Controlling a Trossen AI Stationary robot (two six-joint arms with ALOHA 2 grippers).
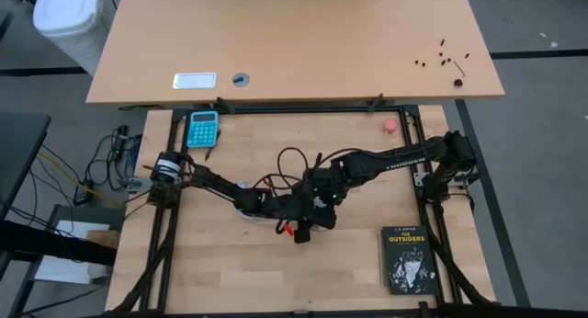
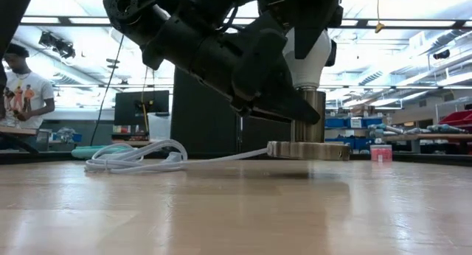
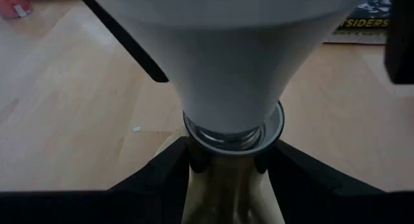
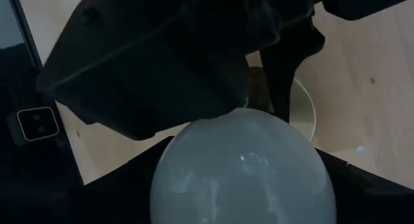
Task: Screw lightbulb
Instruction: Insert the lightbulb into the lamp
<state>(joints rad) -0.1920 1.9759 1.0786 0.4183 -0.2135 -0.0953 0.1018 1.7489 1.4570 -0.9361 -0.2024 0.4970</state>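
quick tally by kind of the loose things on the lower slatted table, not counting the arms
white frosted lightbulb: 1
silvery socket with white cord: 1
teal calculator: 1
black book: 1
small pink-red round object: 1
dark pen-like object: 1
total: 6

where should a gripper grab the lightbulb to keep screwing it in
Grip the lightbulb on its wide frosted dome, coming from above. It stands upright with its narrow threaded base already down in the socket, so only the dome is free, and its round shape lets the fingers turn it.
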